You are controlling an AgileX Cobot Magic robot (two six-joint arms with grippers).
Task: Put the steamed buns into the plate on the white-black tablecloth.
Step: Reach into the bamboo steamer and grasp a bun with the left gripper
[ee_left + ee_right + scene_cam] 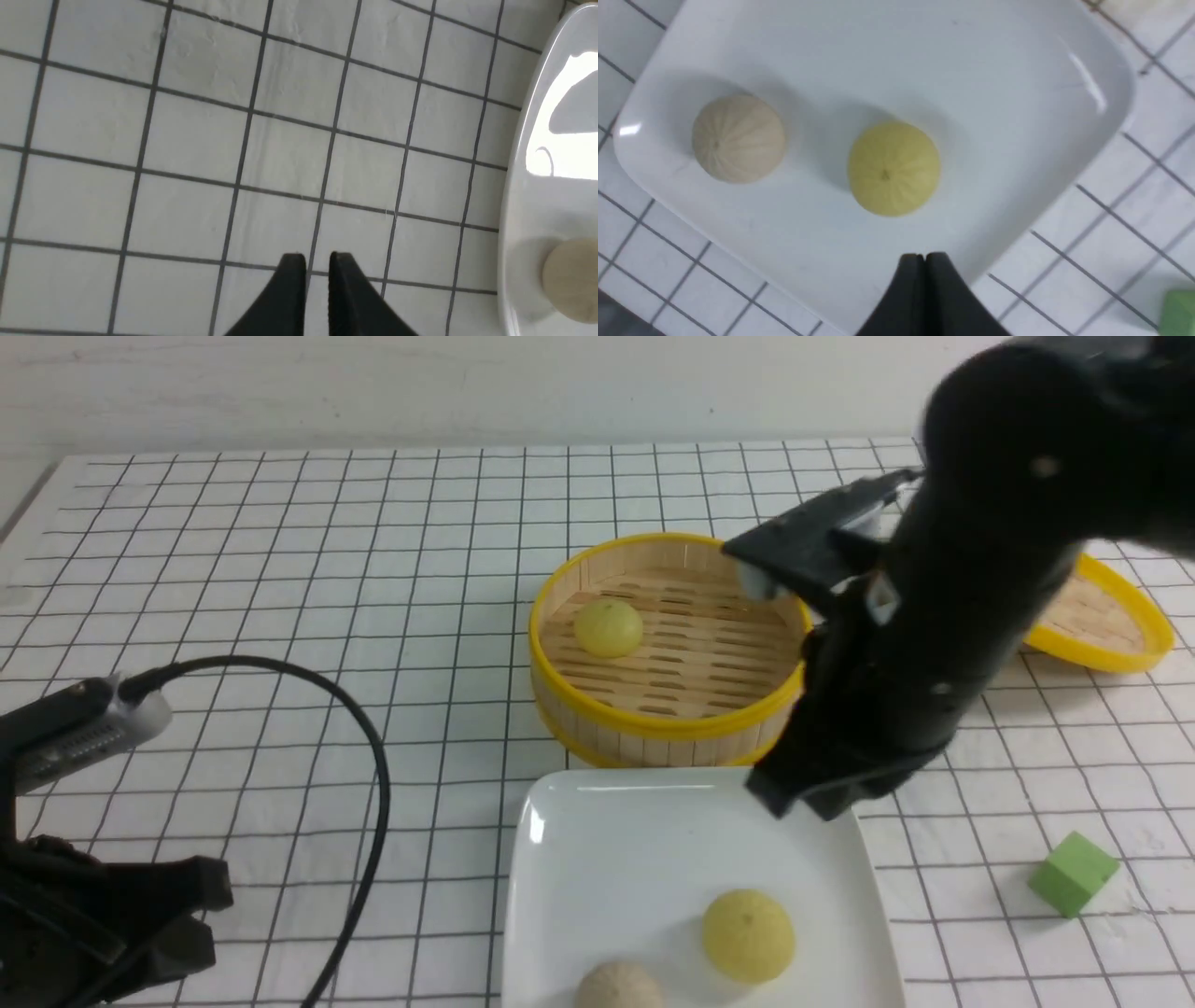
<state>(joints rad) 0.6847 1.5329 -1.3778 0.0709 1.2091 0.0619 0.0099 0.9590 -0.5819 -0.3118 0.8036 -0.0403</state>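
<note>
One pale yellow-green steamed bun (748,935) lies in the white plate (607,840) at the front of the white-black tablecloth (280,569). It also shows in the right wrist view (893,168). The other steamed bun (608,627) sits in the bamboo steamer basket (653,723). My right gripper (923,255) is shut and empty, above the plate's (971,70) edge, apart from the bun; in the front view it (803,798) hangs over the plate's far right corner. My left gripper (316,255) is partly open and empty over bare cloth, left of the plate (528,210).
A duller beige-grey bun (619,989) lies in the plate's front part, also in the wrist views (738,137) (572,280). The yellow-rimmed lid (1111,616) lies at the back right. A green block (1074,873) sits right of the plate.
</note>
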